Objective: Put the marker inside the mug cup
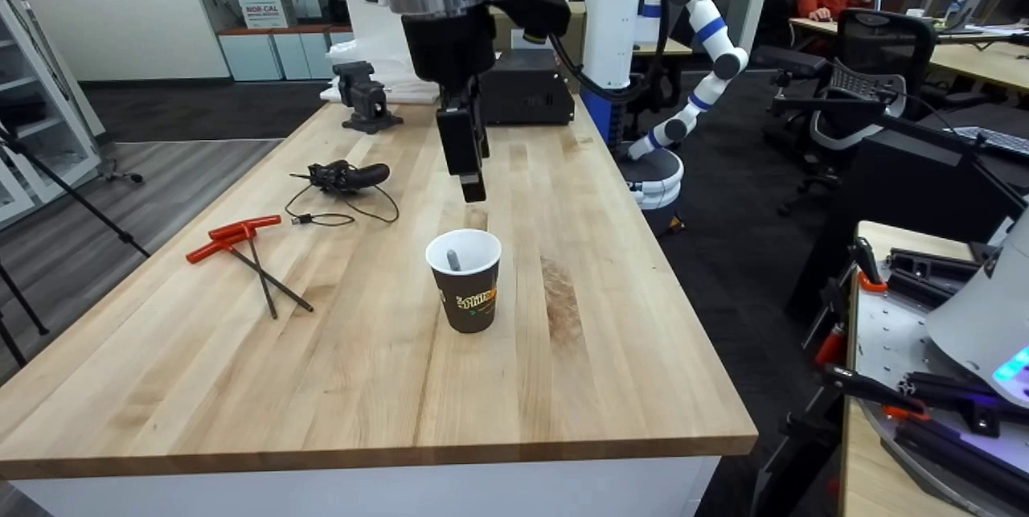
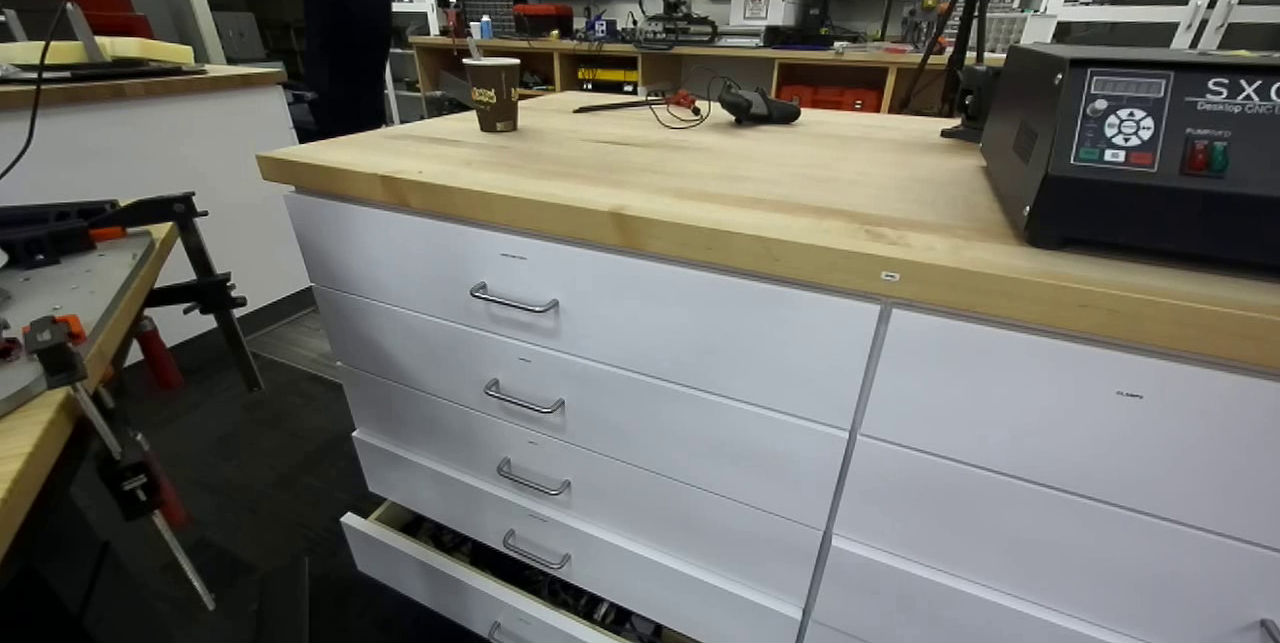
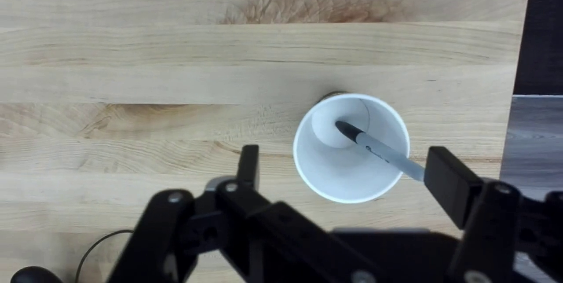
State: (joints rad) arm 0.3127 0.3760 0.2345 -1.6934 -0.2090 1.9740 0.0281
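The mug cup [image 1: 470, 304], white inside with a dark brown printed band, stands upright on the wooden table. It also shows in an exterior view [image 2: 497, 103] and in the wrist view [image 3: 323, 170]. The marker [image 3: 387, 153], grey with a black tip, is inside the cup. It leans with its black end at the bottom and its grey end sticking past the rim; the grey end also shows in both exterior views [image 1: 453, 260] [image 2: 473, 48]. My gripper [image 1: 473, 186] is above the cup, apart from it. In the wrist view the gripper [image 3: 346, 166] has its fingers wide apart and empty.
Two red-handled tools [image 1: 245, 234] and a black device with a cable [image 1: 346, 178] lie on the table. A black vise [image 1: 367, 103] and a black machine box [image 1: 526, 91] stand at the far end. A drawer [image 2: 470, 578] below the table is open.
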